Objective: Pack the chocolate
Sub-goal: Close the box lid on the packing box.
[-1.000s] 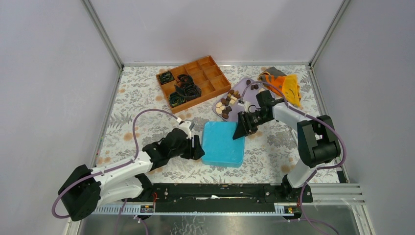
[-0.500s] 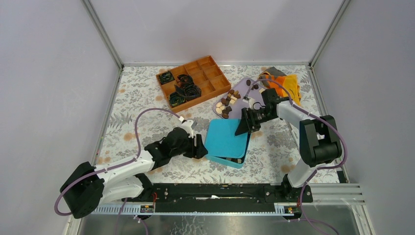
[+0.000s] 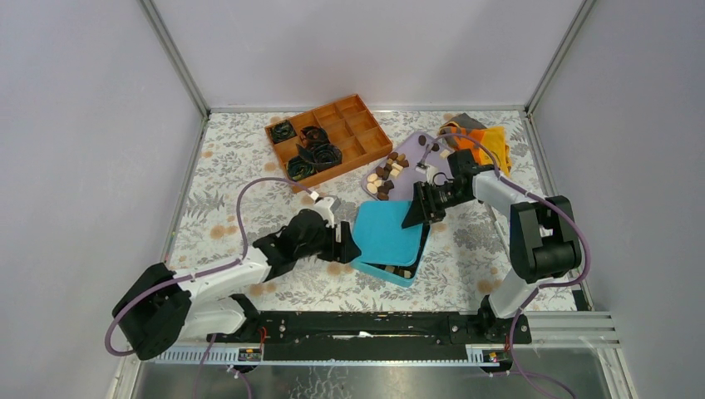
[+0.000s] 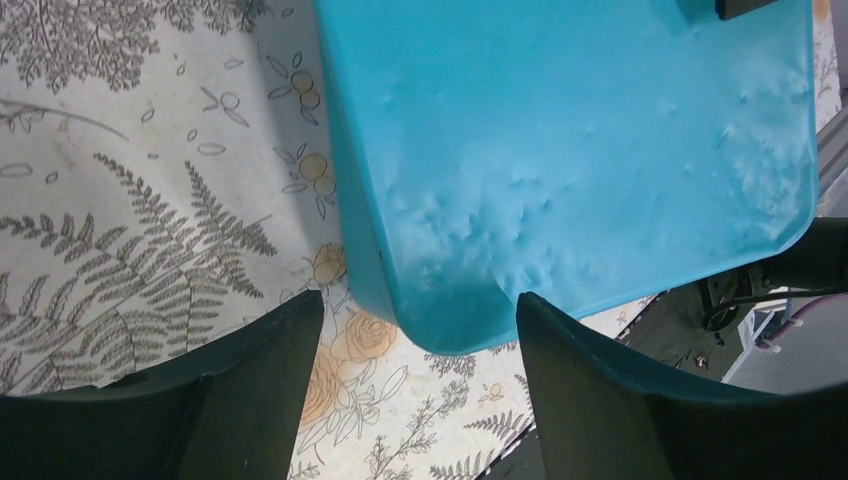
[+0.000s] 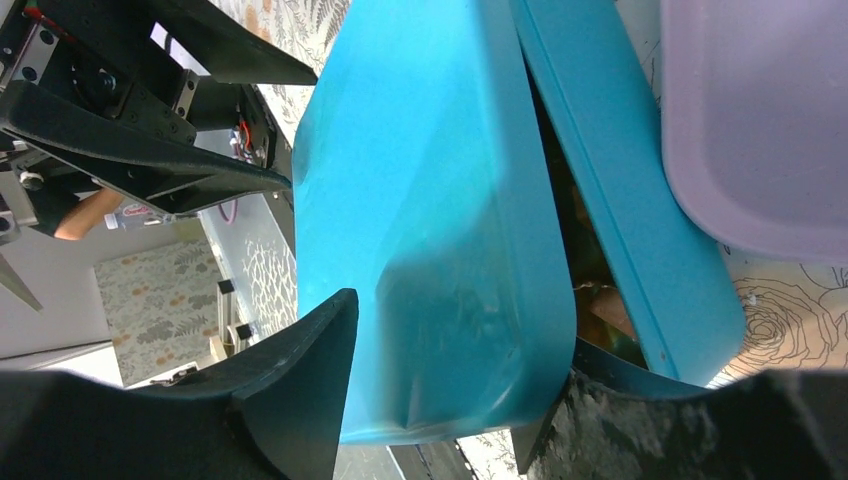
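Observation:
A blue box [image 3: 376, 272] lies at mid table with its blue lid [image 3: 384, 233] tilted up off it. My right gripper [image 3: 416, 213] is part-closed on the lid's far right edge and holds it raised; in the right wrist view the right gripper [image 5: 450, 370] clasps the lid [image 5: 430, 200] above the box base [image 5: 620, 200]. Brown chocolate [image 3: 401, 270] shows inside the box. More chocolate [image 3: 384, 176] lies on a purple tray [image 3: 413, 155]. My left gripper [image 3: 345, 249] is open at the box's left side; its jaws [image 4: 420, 300] straddle the lid's corner [image 4: 560, 150].
An orange-brown compartment tray [image 3: 353, 125] holding black crinkled paper cups [image 3: 312, 151] stands at the back. An orange cloth [image 3: 490, 145] lies at the back right. Grey walls close in the floral table on three sides.
The lid lay flat on the box; my right gripper has lifted its far edge, baring chocolate inside. My left gripper has moved right, against the box's left side.

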Robot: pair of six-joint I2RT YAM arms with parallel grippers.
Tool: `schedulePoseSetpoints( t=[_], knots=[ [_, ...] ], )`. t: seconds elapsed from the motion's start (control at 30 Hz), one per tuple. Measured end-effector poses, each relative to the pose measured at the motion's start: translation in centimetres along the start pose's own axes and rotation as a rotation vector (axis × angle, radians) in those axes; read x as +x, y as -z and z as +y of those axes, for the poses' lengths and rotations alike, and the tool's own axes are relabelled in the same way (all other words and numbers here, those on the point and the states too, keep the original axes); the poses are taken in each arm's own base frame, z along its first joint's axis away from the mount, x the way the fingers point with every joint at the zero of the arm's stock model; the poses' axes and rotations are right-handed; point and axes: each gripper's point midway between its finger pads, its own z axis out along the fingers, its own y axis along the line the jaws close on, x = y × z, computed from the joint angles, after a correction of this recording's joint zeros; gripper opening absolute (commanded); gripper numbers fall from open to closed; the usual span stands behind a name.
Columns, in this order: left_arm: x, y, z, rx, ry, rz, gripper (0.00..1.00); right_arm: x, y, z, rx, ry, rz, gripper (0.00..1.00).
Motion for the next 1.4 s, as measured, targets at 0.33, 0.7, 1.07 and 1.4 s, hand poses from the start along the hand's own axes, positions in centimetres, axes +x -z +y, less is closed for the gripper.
schedulePoseSetpoints(
  t=[0.33, 0.7, 1.07, 1.4],
  knots=[
    [-1.6, -1.3, -0.1, 0.022, 0.023, -0.007, 0.79, -0.1, 0.3, 1.0, -0.078, -0.008, -0.018, 0.49],
    [-4.1, -1.3, -0.6, 0.108, 0.069, -0.077, 0.79, 0.2, -0.1, 3.0, -0.255, -0.076, -0.049, 0.13],
    [-7.2, 1.8, -1.4, 0.225, 0.102, -0.212, 0.79, -0.6, 1.8, 6.9, -0.389, 0.025, -0.103, 0.07],
    [-8.2, 4.1, -4.5, 0.461, 0.146, -0.233, 0.45, -0.4, 3.7, 9.8, -0.457, 0.189, -0.145, 0.09]
  ],
)
